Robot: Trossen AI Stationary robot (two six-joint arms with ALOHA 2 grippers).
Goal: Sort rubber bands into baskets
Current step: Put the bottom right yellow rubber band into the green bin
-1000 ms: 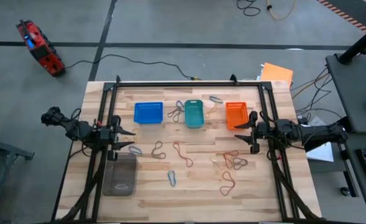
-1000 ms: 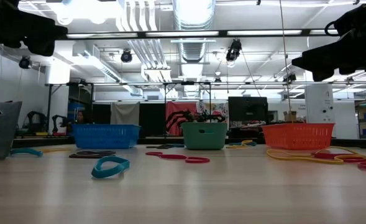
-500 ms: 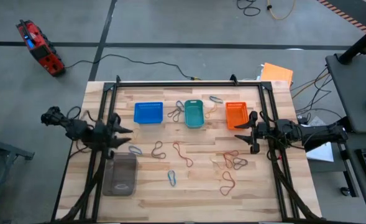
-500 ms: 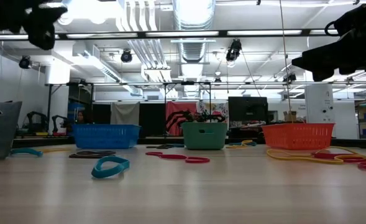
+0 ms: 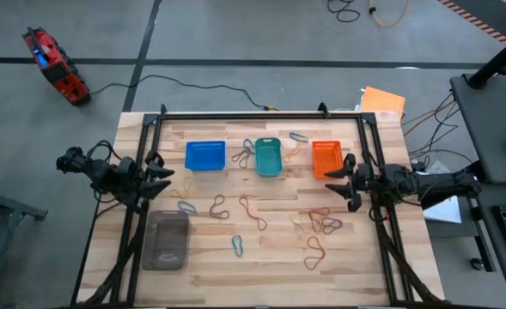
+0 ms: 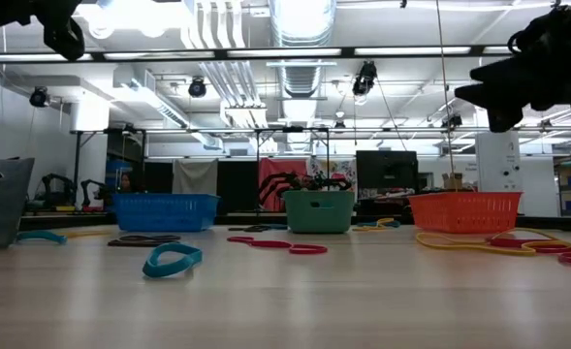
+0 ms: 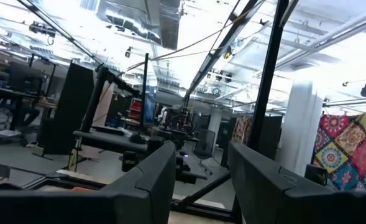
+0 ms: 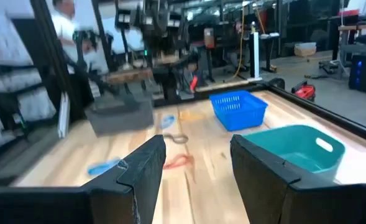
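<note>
No readable text — none anywhere

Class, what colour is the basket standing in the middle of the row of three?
Teal. The middle basket shows best in the high view, between the others.

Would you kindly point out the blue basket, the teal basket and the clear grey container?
blue basket (image 5: 204, 155): high view, its floor.
teal basket (image 5: 267, 157): high view, its floor.
clear grey container (image 5: 167, 240): high view, its middle.

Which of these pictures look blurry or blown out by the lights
Right wrist view: soft throughout, the blue basket and teal basket smeared. Left wrist view: ceiling glare washes out the top. Low view: bright ceiling lights turn both arms into silhouettes. High view: evenly lit, sharp.
</note>
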